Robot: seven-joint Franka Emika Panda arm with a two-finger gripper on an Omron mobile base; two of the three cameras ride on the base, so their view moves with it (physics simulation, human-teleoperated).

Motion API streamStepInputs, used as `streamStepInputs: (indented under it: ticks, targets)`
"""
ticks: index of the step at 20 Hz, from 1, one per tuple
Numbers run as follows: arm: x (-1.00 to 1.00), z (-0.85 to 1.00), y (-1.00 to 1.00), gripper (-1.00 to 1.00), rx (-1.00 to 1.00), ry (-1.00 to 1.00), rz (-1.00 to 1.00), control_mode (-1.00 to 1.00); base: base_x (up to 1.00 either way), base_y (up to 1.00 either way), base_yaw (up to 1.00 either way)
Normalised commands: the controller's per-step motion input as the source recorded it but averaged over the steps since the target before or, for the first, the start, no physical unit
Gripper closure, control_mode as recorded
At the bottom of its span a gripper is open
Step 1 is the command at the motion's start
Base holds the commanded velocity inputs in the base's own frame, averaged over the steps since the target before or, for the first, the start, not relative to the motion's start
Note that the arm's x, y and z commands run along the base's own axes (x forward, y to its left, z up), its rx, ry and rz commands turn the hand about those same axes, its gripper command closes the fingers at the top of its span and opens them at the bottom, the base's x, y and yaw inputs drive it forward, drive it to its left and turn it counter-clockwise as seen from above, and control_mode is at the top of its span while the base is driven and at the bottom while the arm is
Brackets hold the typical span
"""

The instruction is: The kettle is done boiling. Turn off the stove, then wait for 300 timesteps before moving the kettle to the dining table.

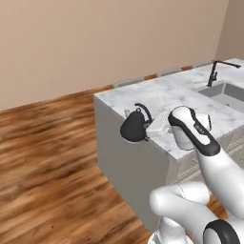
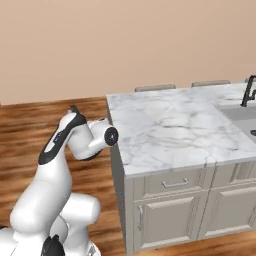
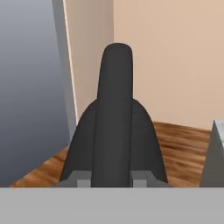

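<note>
Handle: thin black arch of the kettle [image 3: 114, 131], right up close, with the gripper [image 3: 114, 178] squeezed tight on it
Kettle spot: in the air by the dining table [image 1: 162, 95] corner, not set down
Feel: hard, smooth, maybe heavy with water; hold the handle
Hard to see: spout and knob

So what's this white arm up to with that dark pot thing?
The robot's gripper is shut on the kettle by its arched handle, holding it in the air beside the corner of the marble dining table, not yet set on top. The table's sink and black faucet sit at the far end.
</note>
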Motion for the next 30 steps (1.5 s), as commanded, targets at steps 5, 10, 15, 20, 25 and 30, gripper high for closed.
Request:
streamStepInputs:
  ticks: [5,10,15,20,25,30]
  targets:
    - [0.00,0.00,0.00,1.00,0.00,0.00,0.00,1.00,0.22,0.75,-0.37]
    - [0.00,0.00,0.00,1.00,0.00,0.00,0.00,1.00,0.25,0.75,-0.38]
    - [0.00,0.00,0.00,1.00,0.00,0.00,0.00,1.00,0.26,0.73,-0.39]
    - [0.00,0.00,0.00,1.00,0.00,0.00,0.00,1.00,0.28,0.71,-0.40]
    - [0.00,0.00,0.00,1.00,0.00,0.00,0.00,1.00,0.26,0.71,-0.40]
    - [0.00,0.00,0.00,1.00,0.00,0.00,0.00,1.00,0.21,0.73,-0.40]
